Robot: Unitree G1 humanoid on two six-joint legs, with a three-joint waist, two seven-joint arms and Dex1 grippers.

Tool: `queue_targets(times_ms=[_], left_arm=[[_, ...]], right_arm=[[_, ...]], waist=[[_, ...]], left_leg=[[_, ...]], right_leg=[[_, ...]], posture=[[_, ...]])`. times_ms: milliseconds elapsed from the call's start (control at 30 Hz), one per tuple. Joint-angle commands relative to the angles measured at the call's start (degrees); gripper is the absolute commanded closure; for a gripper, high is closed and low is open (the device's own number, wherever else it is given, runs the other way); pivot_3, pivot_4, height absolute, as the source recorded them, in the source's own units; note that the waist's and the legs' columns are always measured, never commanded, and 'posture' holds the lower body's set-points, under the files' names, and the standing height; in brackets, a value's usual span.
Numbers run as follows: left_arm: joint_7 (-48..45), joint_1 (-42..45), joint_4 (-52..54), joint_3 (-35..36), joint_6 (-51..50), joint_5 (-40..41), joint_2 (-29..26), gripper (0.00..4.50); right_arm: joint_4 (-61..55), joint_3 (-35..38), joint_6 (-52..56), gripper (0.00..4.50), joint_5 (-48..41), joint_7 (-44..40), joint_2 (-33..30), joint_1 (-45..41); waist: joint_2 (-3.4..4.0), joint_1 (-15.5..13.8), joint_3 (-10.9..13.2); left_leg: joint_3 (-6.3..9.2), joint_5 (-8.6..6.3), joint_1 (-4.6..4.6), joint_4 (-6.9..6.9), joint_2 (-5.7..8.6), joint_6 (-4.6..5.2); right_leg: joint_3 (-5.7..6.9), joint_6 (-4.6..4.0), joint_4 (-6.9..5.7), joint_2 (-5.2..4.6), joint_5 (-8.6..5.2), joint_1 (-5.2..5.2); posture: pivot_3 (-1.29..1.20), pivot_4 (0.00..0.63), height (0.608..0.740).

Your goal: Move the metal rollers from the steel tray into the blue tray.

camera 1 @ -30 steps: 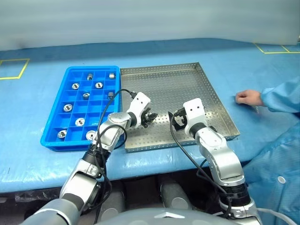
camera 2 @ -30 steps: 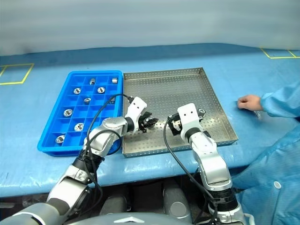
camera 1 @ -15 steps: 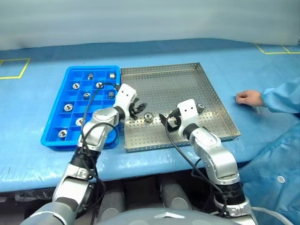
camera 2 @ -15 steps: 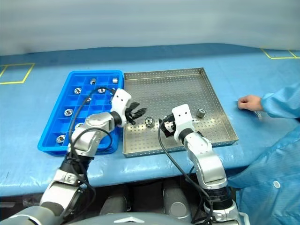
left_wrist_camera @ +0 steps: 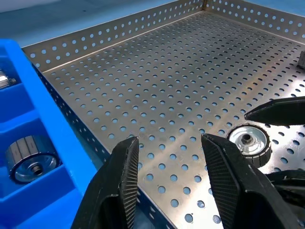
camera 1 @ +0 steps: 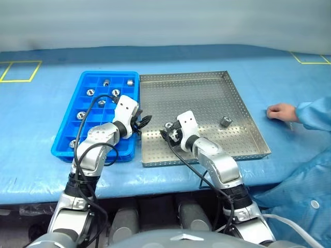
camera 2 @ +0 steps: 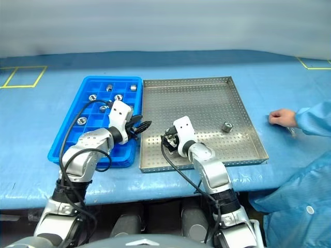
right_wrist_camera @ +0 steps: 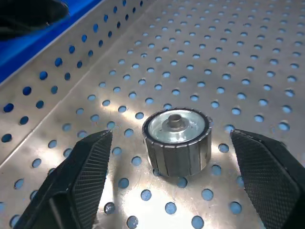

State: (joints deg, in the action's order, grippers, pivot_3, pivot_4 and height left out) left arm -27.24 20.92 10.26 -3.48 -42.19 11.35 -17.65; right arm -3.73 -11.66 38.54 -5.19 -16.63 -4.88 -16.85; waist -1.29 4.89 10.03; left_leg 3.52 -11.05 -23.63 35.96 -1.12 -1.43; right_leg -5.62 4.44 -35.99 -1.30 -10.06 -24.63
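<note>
At centre frame your right end effector (right_wrist_camera: 171,186) straddles one metal roller (right_wrist_camera: 177,141) ungripped, another roller (camera 1: 226,121) remains in the steel tray (camera 1: 207,93), several fill the blue tray (camera 1: 77,103), left end effector (left_wrist_camera: 169,176) open, empty.

Blue gridded tray (camera 1: 72,135) — grey perforated steel tray (camera 1: 207,98), silver rollers (right_wrist_camera: 177,140)

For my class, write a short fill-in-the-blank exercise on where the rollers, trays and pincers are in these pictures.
1. The steel tray still holds ____ metal rollers.
2. The right pincer has its fingers open on either side of a ____.
3. The left pincer hangs over the rim between the blue tray and the ____ tray.
4. A person's ____ rests on the cloth beside the steel tray.

Missing words: two; roller; steel; hand
</note>
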Motion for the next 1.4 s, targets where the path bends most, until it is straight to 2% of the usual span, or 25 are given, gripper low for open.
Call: queue_targets(times_ms=[33,133,433,633,767,1000,1200,1400], left_arm=[[0.6,-0.3,3.9,1.5,-0.3,0.9,-0.9,2.28],[0.9,-1.3,5.1,2.3,-0.9,1.4,-1.6,2.28],[1.6,-6.4,10.5,5.8,-3.4,3.4,-3.3,2.28],[3.9,-13.8,20.3,15.5,-8.4,8.1,-4.6,2.28],[4.5,-19.8,26.2,19.6,-10.3,10.5,-5.6,2.28],[7.3,-27.8,32.8,21.4,-10.2,12.7,-3.4,2.28],[9.4,-29.4,33.8,20.1,-9.8,13.1,-2.2,2.28],[10.2,-28.7,32.8,17.7,-9.7,12.9,-2.5,2.28]], right_arm=[[-0.6,1.0,-2.1,1.56,-0.2,0.6,0.6,-1.3],[-1.7,1.0,-2.9,2.51,0.5,1.1,0.3,-0.9],[-4.3,0.0,-2.6,2.51,0.5,0.7,0.0,-2.0],[-2.5,-1.7,-3.3,2.51,-1.1,-3.3,1.5,-9.9],[4.9,-4.8,-5.3,2.51,-0.3,-6.8,3.8,-17.4],[26.1,-6.1,-15.1,2.51,1.0,-10.2,10.1,-28.9],[42.9,-4.2,-22.1,2.51,2.4,-9.2,13.2,-36.2],[50.8,-1.8,-25.4,2.51,3.3,-8.0,12.4,-38.9]], waist=[[0.0,-0.3,0.0],[0.0,-0.7,0.0],[0.0,-1.0,0.0],[0.0,-1.3,0.0],[0.0,-2.3,0.0],[-0.02,-6.6,0.0],[-0.01,-8.8,0.0],[-0.01,-9.5,0.0]], left_leg=[[0.0,0.0,-0.01,0.0,0.0,0.0],[-0.01,0.0,-0.01,0.01,0.0,0.0],[0.0,0.0,-0.01,0.0,-0.01,0.0],[-0.01,0.0,0.03,-0.01,-0.06,0.0],[0.07,0.0,0.07,-0.09,-0.1,0.0],[0.14,0.0,0.04,-0.16,-0.1,-0.01],[0.22,-0.01,0.04,-0.16,-0.1,-0.03],[0.23,-0.02,0.03,-0.34,-0.1,-0.06]], right_leg=[[0.0,0.0,0.0,0.0,0.0,-0.01],[0.0,0.0,0.01,-0.01,0.0,0.0],[0.01,-0.01,0.01,0.0,0.0,-0.01],[0.04,-0.02,-0.02,0.01,0.0,-0.02],[0.15,-0.12,-0.03,0.04,-0.04,0.0],[0.28,-0.23,0.05,0.01,-0.1,0.0],[0.41,-0.27,0.06,0.0,-0.13,0.0],[0.51,-0.38,0.09,-0.03,-0.19,-0.06]], posture=[[0.03,0.15,0.74],[0.03,0.15,0.74],[0.06,0.15,0.74],[0.18,0.15,0.74],[0.26,0.15,0.74],[0.37,0.15,0.74],[0.39,0.15,0.74],[0.37,0.15,0.74]])
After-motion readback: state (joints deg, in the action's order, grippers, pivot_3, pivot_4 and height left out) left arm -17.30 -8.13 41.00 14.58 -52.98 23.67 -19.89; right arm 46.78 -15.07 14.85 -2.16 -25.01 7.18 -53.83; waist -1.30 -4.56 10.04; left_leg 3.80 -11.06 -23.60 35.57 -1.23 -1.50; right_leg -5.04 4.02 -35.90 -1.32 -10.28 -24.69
